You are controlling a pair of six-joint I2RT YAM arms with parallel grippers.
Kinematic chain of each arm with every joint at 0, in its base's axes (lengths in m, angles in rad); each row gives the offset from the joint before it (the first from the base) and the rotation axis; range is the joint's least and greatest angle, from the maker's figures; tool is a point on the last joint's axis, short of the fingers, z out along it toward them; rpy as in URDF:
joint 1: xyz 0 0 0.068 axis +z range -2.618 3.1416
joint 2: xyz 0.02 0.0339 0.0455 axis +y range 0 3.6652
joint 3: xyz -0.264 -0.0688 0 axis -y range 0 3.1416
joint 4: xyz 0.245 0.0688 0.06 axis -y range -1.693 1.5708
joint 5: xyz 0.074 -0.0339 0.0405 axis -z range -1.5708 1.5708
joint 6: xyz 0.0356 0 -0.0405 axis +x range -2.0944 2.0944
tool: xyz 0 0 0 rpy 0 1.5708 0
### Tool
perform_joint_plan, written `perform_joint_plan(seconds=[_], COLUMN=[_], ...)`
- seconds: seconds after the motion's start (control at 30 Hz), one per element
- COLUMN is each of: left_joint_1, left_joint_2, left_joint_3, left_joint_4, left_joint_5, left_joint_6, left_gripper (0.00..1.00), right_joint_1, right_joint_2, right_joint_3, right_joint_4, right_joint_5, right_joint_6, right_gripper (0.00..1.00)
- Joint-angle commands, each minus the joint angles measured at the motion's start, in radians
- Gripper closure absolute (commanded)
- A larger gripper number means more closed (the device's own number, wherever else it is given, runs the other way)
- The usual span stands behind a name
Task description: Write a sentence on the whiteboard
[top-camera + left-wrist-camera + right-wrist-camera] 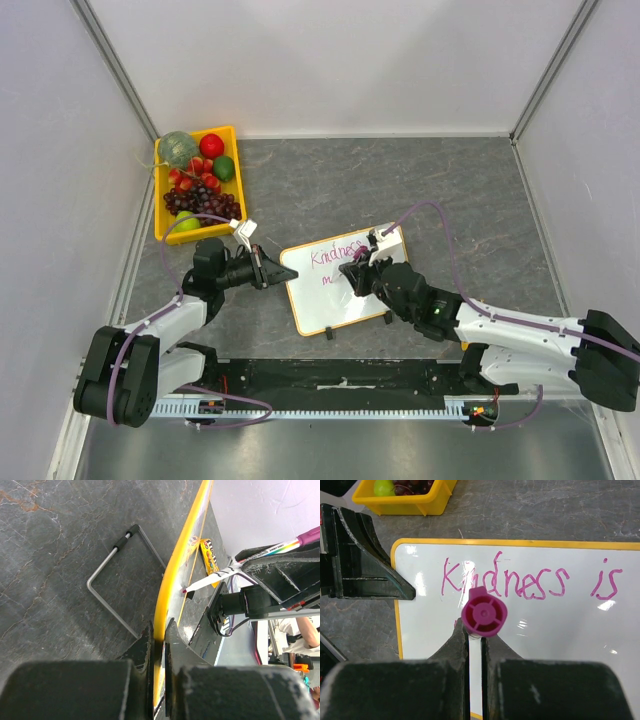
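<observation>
The whiteboard with its yellow-orange frame stands tilted on the table's middle. The sentence reads "Kindness is" in pink on the top line; a small pink mark begins a second line, mostly hidden behind my right fingers in the right wrist view. My left gripper is shut on the board's left frame edge. My right gripper is shut on a magenta marker, its tip at the board below "Kindness". The marker also shows in the left wrist view.
A yellow tray of fruit sits at the back left, close to the left arm. The board's wire stand rests on the table behind it. Two black clips sit on the board's near edge. Grey walls enclose the table.
</observation>
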Motion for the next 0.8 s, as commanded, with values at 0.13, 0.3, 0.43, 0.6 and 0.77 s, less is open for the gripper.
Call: perform_joint_plan(seconds=[0.13, 0.3, 0.43, 0.6, 0.77], left_joint_1=[-0.006, -0.007, -0.006, -0.006, -0.007], left_joint_2=[0.015, 0.012, 0.011, 0.008, 0.008], left_joint_3=[-0.01, -0.01, -0.01, -0.01, -0.012], left_joint_4=[-0.107, -0.107, -0.108, -0.107, -0.107], left_joint_5=[-0.1, -0.1, -0.1, -0.1, -0.102], left_joint_6=[0.083, 0.083, 0.081, 0.081, 0.083], left_gripper=[0.98, 0.98, 0.98, 0.98, 0.98], right_joint_1=[0.0, -0.003, -0.029, -0.098, -0.129], right_joint_2=[-0.065, -0.085, -0.071, -0.065, -0.07], right_joint_3=[0.051, 0.08, 0.1, 0.088, 0.059], right_joint_4=[-0.035, -0.041, -0.056, -0.041, -0.015], right_joint_5=[-0.037, -0.026, -0.024, -0.104, -0.162], right_joint_6=[-0.029, -0.042, -0.039, -0.017, -0.006], right_gripper=[1.0, 1.0, 1.0, 1.0, 1.0])
